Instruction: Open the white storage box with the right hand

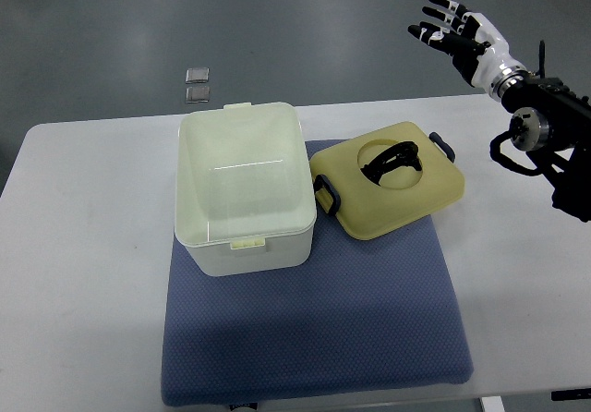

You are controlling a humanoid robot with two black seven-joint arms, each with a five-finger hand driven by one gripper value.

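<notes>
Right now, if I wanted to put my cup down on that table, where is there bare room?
The white table is bare left of the white storage box, and right of the blue mat under the raised right hand. The mat's near half is free too. It is crowded mid-mat, where the yellow lid lies against the box.

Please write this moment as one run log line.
box: open, empty | lid: off, on mat | right hand: raised, open
</notes>
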